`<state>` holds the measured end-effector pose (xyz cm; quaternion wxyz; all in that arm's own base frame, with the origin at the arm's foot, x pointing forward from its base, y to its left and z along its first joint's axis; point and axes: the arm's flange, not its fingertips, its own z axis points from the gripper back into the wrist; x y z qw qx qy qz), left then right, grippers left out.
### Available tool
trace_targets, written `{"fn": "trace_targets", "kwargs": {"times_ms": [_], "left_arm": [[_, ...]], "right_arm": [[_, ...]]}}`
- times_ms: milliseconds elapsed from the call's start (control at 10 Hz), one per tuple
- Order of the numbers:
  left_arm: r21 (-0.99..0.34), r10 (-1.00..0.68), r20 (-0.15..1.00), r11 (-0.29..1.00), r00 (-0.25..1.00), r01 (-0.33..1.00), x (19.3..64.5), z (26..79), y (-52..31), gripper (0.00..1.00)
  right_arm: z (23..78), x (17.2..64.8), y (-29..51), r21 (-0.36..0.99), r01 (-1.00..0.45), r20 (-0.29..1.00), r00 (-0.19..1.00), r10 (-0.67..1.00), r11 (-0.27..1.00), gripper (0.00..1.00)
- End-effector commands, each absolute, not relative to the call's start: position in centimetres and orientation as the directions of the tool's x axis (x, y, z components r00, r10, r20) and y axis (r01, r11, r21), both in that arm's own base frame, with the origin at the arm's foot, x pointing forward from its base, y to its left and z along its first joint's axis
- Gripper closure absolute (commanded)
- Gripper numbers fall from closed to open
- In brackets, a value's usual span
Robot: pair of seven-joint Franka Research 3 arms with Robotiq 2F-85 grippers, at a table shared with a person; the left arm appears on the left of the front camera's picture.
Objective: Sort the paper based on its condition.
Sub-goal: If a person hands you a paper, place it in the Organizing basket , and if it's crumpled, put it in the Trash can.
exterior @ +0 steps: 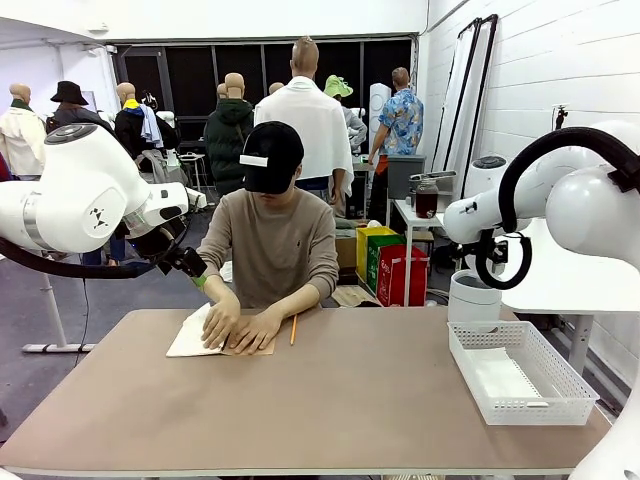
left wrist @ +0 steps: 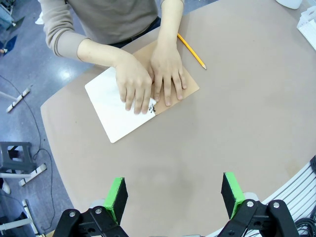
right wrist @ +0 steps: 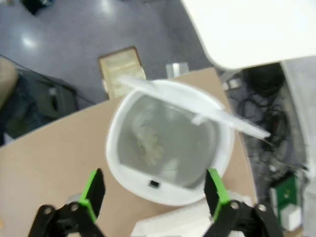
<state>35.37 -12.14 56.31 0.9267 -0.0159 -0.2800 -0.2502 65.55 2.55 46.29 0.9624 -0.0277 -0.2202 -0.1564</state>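
1. My left gripper [left wrist: 170, 197] hangs above the table [exterior: 330, 400] with its green pads spread wide and nothing between them. It holds no paper.

2. My right gripper [right wrist: 154, 195] is also wide and empty. It looks straight down into a round white bin [right wrist: 170, 148] with its lid swung up – a crumpled scrap lies at the bottom.

3. The sheet of paper [left wrist: 116, 111] that matters lies flat at the far side of the table, in front of the person. It sits on an open notebook [left wrist: 185, 86] with a brown cover, and both of the person's hands [left wrist: 150, 81] press on it near the spine. Whether the sheet is loose or attached I cannot tell.

4. In my left wrist view the sheet lies ahead of the pads and a little to one side, well apart from them, its long edge running slantwise across the line between my fingers. A pencil [left wrist: 191, 51] lies just beside the notebook.

5. My left arm is the nearer one; my right is off by the bin and the white basket [exterior: 520, 375], which already holds a flat sheet.

6. I judge the sheet is not yet free to take – the hands cover it, so a reach now risks touching them.
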Motion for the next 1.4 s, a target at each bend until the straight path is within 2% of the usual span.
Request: {"fn": "trace_targets", "kwargs": {"times_ms": [0,300,500,700,1300], "left_arm": [[0.113,-0.457,0.526,0.873,0.717,0.474,35.3,56.3,-12.0,0.00],[0.113,-0.457,0.526,0.873,0.717,0.474,35.3,56.3,-12.0,0.00],[0.113,-0.457,0.526,0.873,0.717,0.474,35.3,56.3,-12.0,0.00],[0.113,-0.457,0.526,0.873,0.717,0.474,35.3,56.3,-12.0,0.00],[0.113,-0.457,0.526,0.873,0.717,0.474,35.3,56.3,-12.0,0.00]], "right_arm": [[47.4,62.8,6.0,0.061,0.148,0.435,0.886,-0.159,0.987,0.00],[49.2,58.3,10.0,0.085,-0.154,0.492,0.866,0.093,0.984,0.00],[50.1,54.6,11.4,0.124,-0.398,0.519,0.807,0.282,0.909,0.00],[50.1,52.9,12.0,0.149,-0.524,0.523,0.762,0.383,0.839,0.00],[50.8,53.0,14.2,0.128,-0.507,0.543,0.755,0.368,0.852,0.00]]}}
